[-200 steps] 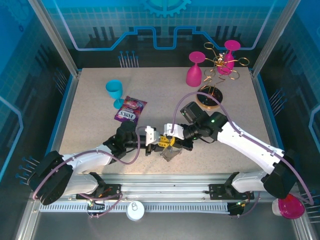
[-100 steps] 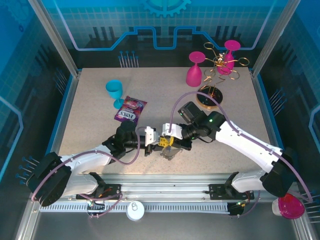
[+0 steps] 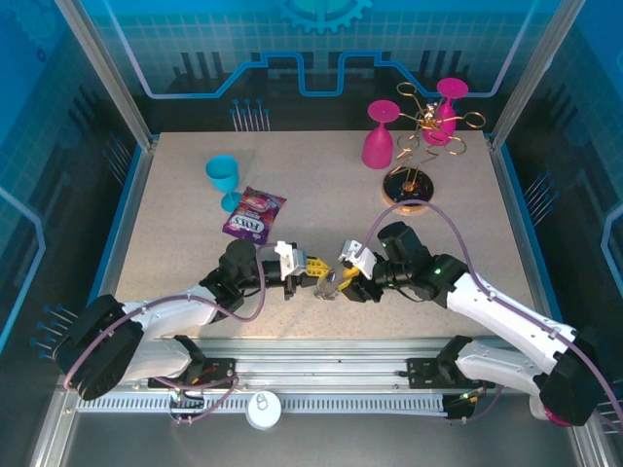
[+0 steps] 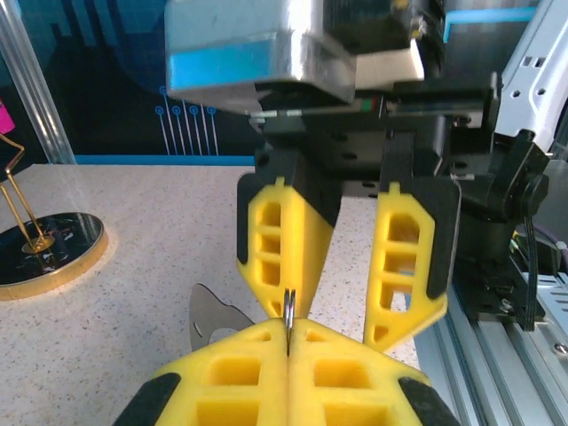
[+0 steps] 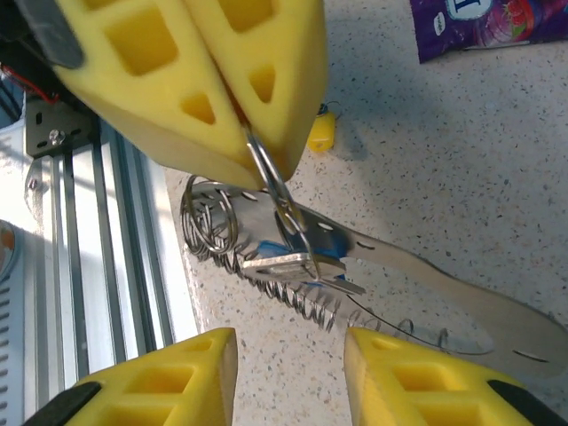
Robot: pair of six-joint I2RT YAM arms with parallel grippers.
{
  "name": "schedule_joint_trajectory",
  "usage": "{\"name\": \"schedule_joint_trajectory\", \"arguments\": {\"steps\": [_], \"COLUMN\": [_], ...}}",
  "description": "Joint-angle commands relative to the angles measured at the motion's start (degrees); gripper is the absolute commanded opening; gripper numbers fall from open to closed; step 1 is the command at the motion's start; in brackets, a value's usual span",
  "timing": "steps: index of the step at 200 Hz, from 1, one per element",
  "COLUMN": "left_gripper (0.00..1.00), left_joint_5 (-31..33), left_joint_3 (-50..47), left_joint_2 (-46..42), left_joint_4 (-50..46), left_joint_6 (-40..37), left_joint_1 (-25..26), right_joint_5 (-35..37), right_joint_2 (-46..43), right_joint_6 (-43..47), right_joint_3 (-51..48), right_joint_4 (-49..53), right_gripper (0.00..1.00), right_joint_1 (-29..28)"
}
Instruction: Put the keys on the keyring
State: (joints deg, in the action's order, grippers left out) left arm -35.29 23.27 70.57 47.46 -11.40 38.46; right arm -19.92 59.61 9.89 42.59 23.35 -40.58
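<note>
My left gripper (image 3: pixel 311 269) is shut on the thin wire of the keyring (image 5: pixel 266 177), edge-on between its yellow fingers (image 4: pixel 231 373). From the ring hang a key with a blue head (image 5: pixel 315 241) and a long flat metal blade (image 5: pixel 444 288), well above the table near its front edge. The ring's coil-like links (image 5: pixel 302 297) trail beneath. My right gripper (image 3: pixel 344 284) faces the left one, open, with bare table between its fingers (image 5: pixel 151 382). A small yellow piece (image 5: pixel 321 131) lies on the table behind; I cannot tell whether it is a key.
A purple candy bag (image 3: pixel 253 214) and a teal cup (image 3: pixel 222 177) stand behind the left arm. Two pink glasses (image 3: pixel 380 138) and a gold wire rack on a round base (image 3: pixel 407 187) stand at the back right. The metal rail (image 5: pixel 98 222) runs just below the keys.
My right gripper has opened and drawn back to the right, away from the keys. The left gripper stays shut on the ring and has shifted slightly.
</note>
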Motion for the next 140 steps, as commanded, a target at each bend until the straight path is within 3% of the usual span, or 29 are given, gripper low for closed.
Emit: {"name": "schedule_joint_trajectory", "arguments": {"steps": [1, 140], "left_gripper": [0.0, 0.0], "left_joint_5": [0.6, -1.0], "left_joint_3": [-0.9, -1.3], "left_joint_2": [0.7, 2.3], "left_joint_4": [5.8, 10.7], "left_joint_6": [2.5, 6.2], "left_joint_1": [0.0, -0.3], "right_joint_5": [0.5, -0.2], "right_joint_2": [0.1, 3.9], "right_joint_6": [-4.8, -6.9], "right_joint_3": [-1.3, -2.1], "right_joint_4": [-7.7, -14.6], "right_gripper": [0.37, 0.29], "right_joint_1": [-1.2, -2.6]}}
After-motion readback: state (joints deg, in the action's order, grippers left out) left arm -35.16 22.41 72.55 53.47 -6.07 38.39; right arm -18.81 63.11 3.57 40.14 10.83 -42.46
